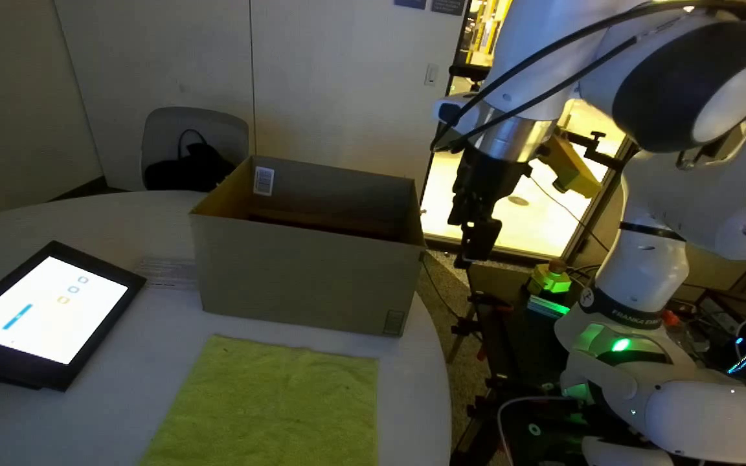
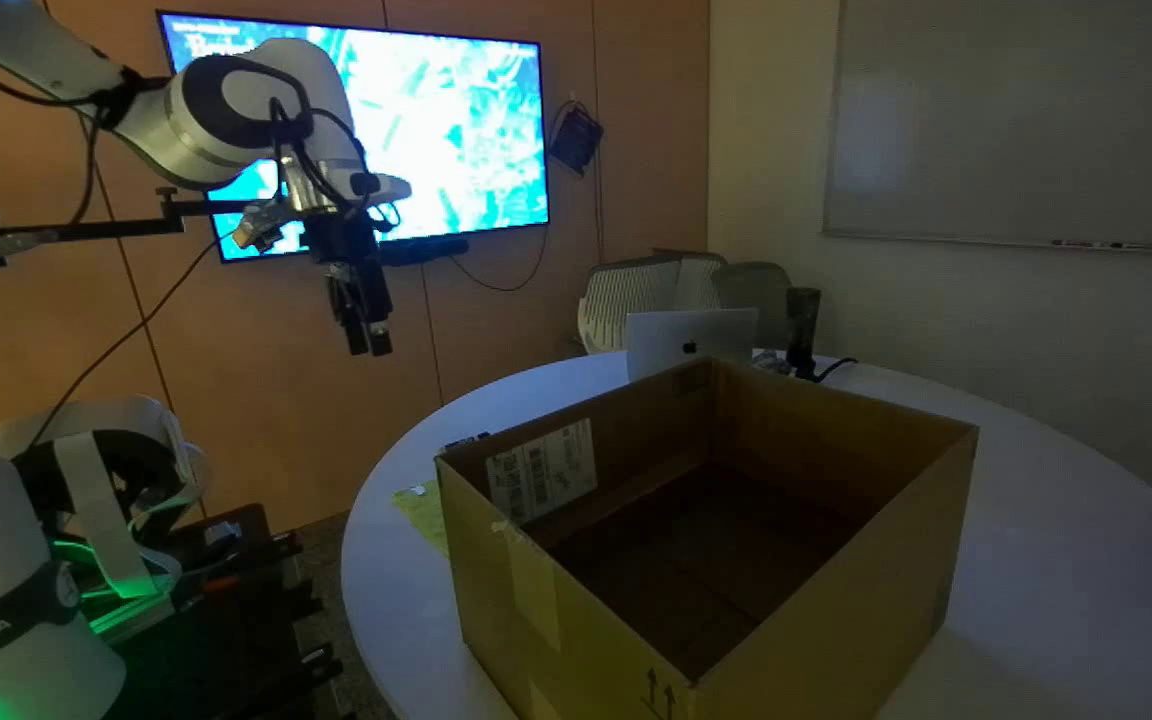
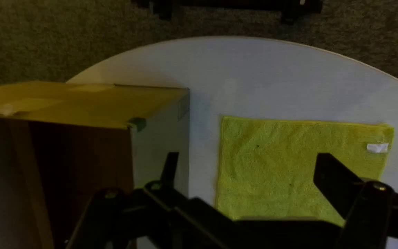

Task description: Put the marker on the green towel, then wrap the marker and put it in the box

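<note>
The green towel lies flat on the white round table beside the box. It also shows in the wrist view, with a small white tag, and its corner shows in an exterior view. The box is a brown carton, open at the top; it also shows in an exterior view and in the wrist view. The visible part of its inside holds nothing I can make out. My gripper is open and empty, high above the table edge. No marker shows on the table or towel.
A black tablet with a lit screen lies on the table beside the box. A laptop and a dark cylinder stand behind the box. A chair with a black bag is past the table. Pens rest on the whiteboard ledge.
</note>
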